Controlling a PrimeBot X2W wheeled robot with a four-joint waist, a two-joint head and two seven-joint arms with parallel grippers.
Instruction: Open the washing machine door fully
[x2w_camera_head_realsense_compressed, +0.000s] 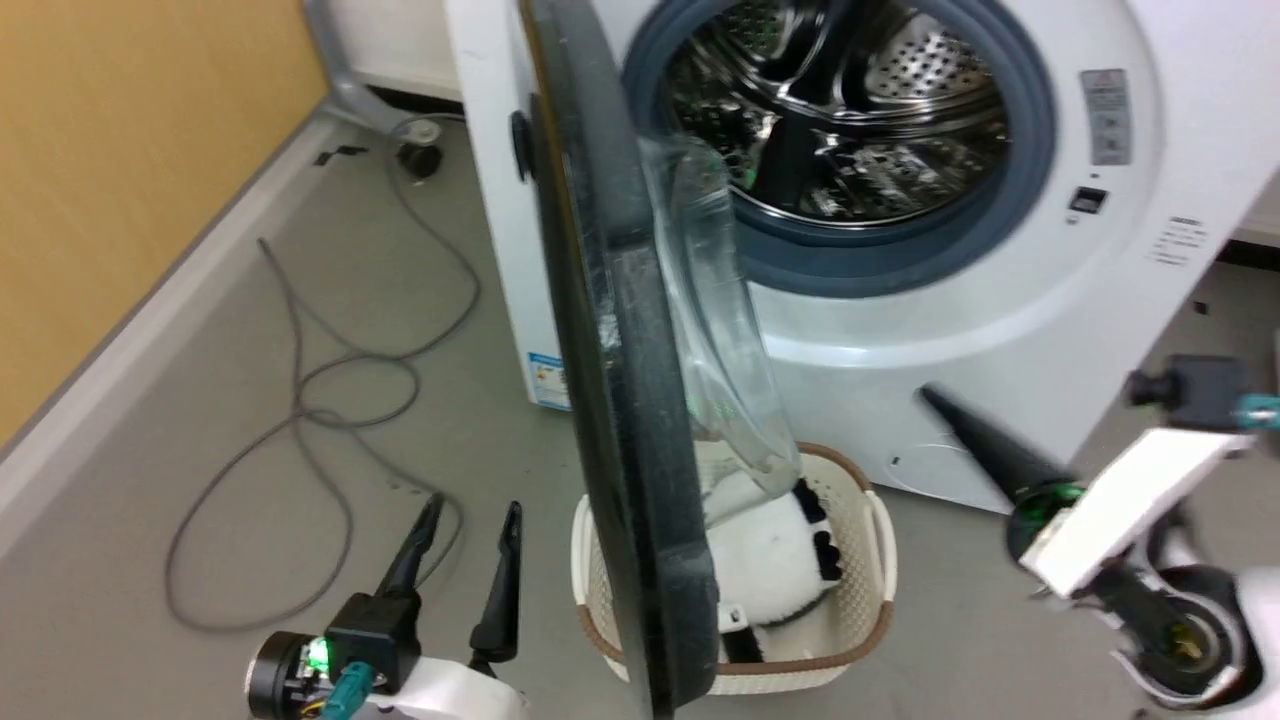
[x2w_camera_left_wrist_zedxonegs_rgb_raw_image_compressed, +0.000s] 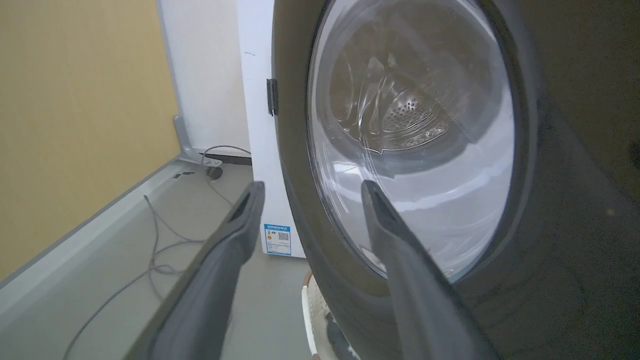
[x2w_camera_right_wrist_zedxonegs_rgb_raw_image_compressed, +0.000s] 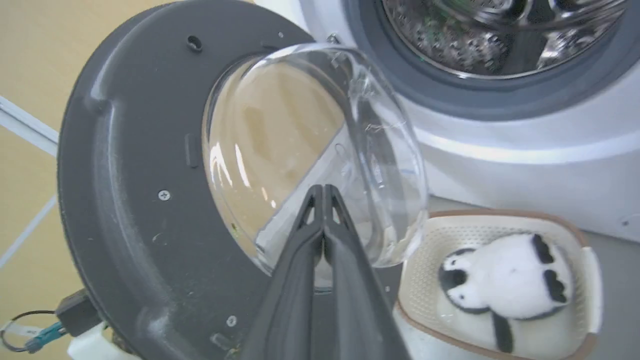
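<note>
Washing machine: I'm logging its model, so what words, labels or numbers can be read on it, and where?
Nothing can be read.
Blue sticker on the washing machine side: too small.
Grey label right of the drum: blurred.
Small print on the front, further right: blurred.

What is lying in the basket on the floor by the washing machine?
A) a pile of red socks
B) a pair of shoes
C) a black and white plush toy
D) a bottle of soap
C: the right wrist view looks down into the cream basket, where a fluffy white plush toy with black patches lies.
</note>
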